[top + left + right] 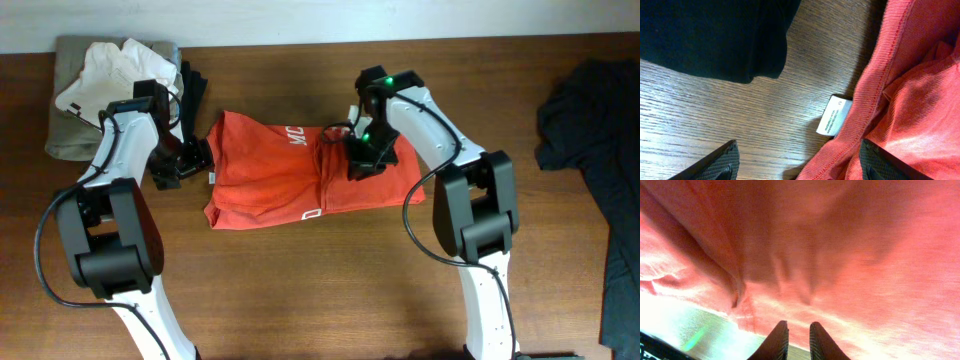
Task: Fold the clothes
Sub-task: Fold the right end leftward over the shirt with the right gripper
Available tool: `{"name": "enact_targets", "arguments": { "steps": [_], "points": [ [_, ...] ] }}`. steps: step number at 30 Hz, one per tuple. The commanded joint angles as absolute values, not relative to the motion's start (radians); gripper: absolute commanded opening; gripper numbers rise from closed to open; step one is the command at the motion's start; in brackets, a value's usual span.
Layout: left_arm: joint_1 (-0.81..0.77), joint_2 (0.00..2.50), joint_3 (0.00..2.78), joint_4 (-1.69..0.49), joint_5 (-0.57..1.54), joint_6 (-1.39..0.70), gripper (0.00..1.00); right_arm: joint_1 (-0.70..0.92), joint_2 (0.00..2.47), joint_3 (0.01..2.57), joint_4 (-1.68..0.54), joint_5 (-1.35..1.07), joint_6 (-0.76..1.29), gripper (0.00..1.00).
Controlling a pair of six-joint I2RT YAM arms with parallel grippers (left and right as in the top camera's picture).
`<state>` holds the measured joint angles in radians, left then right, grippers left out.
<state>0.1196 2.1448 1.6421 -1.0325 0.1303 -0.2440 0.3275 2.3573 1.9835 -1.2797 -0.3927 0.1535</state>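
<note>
Red-orange cloth marks the work: the T-shirt (300, 170) lies at the middle of the surface (300, 290), partly folded, with white lettering showing toward the far edge and a small white tag (834, 116) sticking out at its left hem. A fold of this shirt is judged to be the step in hand.

The right claw (796, 340) is set on the shirt's right half beside a raised ridge. Its jaws are drawn narrow, almost together, and whether a pinch of cloth is caught between them cannot be told. The left claw (797, 160) is held wide at the left hem, one finger over bare wood and the other over the cloth, with nothing gripped.

For the next move the right claw is to be moved off the shirt. The hem would have to be closed on by the left claw before any cloth is carried across, or the layers could be dragged askew.

A dark navy garment (600, 150) is heaped at the right edge. A pale bundle (100, 85) sits in the far left corner, with a dark cloth (715, 35) beside it. Brown wood grain is seen throughout, and a pale wall (300, 15) lies beyond the far edge.
</note>
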Motion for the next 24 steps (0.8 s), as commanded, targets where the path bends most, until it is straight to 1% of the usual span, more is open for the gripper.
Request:
{"name": "enact_targets", "arguments": {
  "steps": [1, 4, 7, 9, 10, 11, 12, 13, 14, 15, 17, 21, 24],
  "points": [
    [0.12, 2.109, 1.66, -1.038, 0.134, -0.241, 0.77, 0.387, 2.331, 1.979, -1.283, -0.415, 0.147, 0.16],
    [0.12, 2.109, 1.66, -1.047, 0.134, -0.233, 0.77, 0.414, 2.323, 1.989, -1.27, -0.307, 0.228, 0.11],
    [0.12, 2.109, 1.66, -1.066, 0.134, -0.231, 0.77, 0.385, 2.296, 2.022, -1.277, -0.272, 0.241, 0.12],
    [0.121, 2.109, 1.66, -1.067, 0.134, -0.231, 0.77, 0.355, 2.283, 2.057, -1.279, -0.272, 0.241, 0.22],
    [0.123, 2.109, 1.66, -1.063, 0.134, -0.231, 0.77, 0.34, 2.282, 2.07, -1.279, -0.271, 0.241, 0.34],
    [0.128, 2.109, 1.66, -1.059, 0.134, -0.231, 0.82, 0.312, 2.282, 2.087, -1.28, -0.262, 0.241, 0.75],
    [0.137, 2.109, 1.66, -1.057, 0.134, -0.231, 0.85, 0.285, 2.282, 2.092, -1.279, -0.239, 0.241, 0.99],
    [0.149, 2.109, 1.66, -1.055, 0.134, -0.231, 0.87, 0.256, 2.282, 2.093, -1.279, -0.212, 0.241, 0.99],
    [0.162, 2.109, 1.66, -1.049, 0.134, -0.231, 0.95, 0.218, 2.282, 2.093, -1.279, -0.195, 0.241, 0.99],
    [0.173, 2.109, 1.66, -1.045, 0.136, -0.231, 0.99, 0.181, 2.282, 2.093, -1.278, -0.185, 0.241, 0.99],
    [0.197, 2.111, 1.657, -1.026, 0.167, -0.227, 0.99, 0.103, 2.282, 2.093, -1.27, -0.178, 0.241, 0.99],
    [0.207, 2.112, 1.62, -0.974, 0.305, -0.161, 0.99, -0.053, 2.282, 2.093, -1.237, -0.179, 0.241, 0.99],
    [0.203, 2.112, 1.579, -0.934, 0.327, -0.158, 0.99, -0.154, 2.282, 2.093, -1.229, -0.179, 0.241, 0.99]
  ]
}}
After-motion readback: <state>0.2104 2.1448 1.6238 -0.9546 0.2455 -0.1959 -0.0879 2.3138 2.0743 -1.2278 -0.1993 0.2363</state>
